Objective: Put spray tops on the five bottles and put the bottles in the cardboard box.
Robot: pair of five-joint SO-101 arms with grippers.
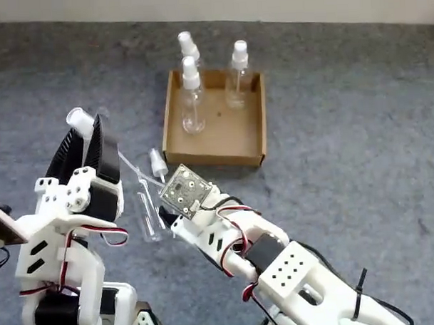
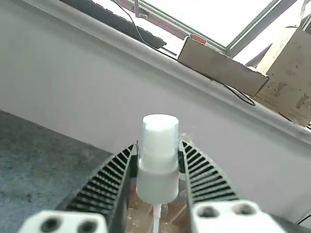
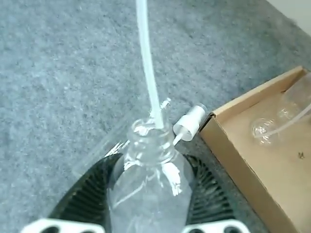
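Note:
My left gripper (image 1: 82, 133) (image 2: 158, 145) is shut on a white spray top (image 1: 79, 121) (image 2: 157, 167), held above the carpet. Its thin tube (image 1: 130, 165) (image 3: 148, 73) slants down into the open neck of a clear bottle (image 1: 149, 208) (image 3: 148, 160). My right gripper (image 1: 163, 213) (image 3: 151, 164) is shut on that bottle, just in front of the cardboard box (image 1: 220, 149) (image 3: 233, 145). A loose spray top (image 1: 158, 163) (image 3: 189, 121) lies on the carpet by the box's near corner. Two capped bottles (image 1: 192, 95) (image 1: 237, 75) stand in the box.
A third capped bottle (image 1: 187, 45) stands at the box's far left corner; I cannot tell whether it is inside. Grey carpet (image 1: 358, 129) spreads open to the right of the box. A pale wall runs along the far edge.

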